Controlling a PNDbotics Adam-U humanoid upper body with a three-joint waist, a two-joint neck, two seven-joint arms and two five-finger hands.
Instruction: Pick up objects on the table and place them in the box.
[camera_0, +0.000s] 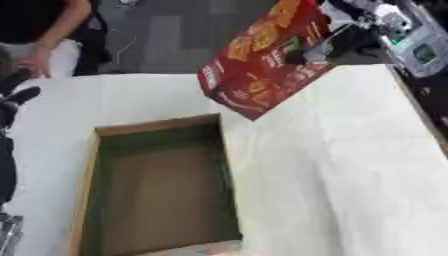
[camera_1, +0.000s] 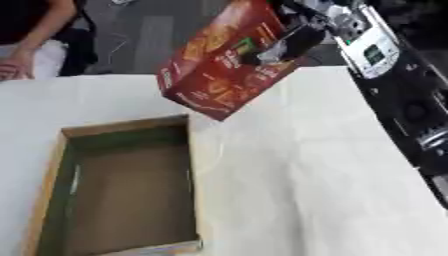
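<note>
My right hand (camera_1: 293, 40) has the red snack carton (camera_1: 219, 75) up in the air, fingers curled around its upper end, and the carton hangs tilted: its long axis runs from my fingers at the upper right down to a low corner at the lower left. That low corner sits above the white-covered worktop (camera_1: 306, 190), just beyond the far right corner of the open cardboard box (camera_0: 87, 165), not yet over the opening as far as I can judge. So the box lies down and to the left of the carton, closer to me, and my right hand is the one doing all the work here. The box is long front to back with dark green inner walls and a bare floor, nothing in it that I can see. The move ahead, I reckon, is to swing the carton left and toward me until it clears the box's right wall, then lower it. My left hand (camera_0: 16, 92) shows only as dark fingers at the left edge, idle; they're open. The cloth lies slightly wrinkled. Beyond the worktop there's grey floor.
</note>
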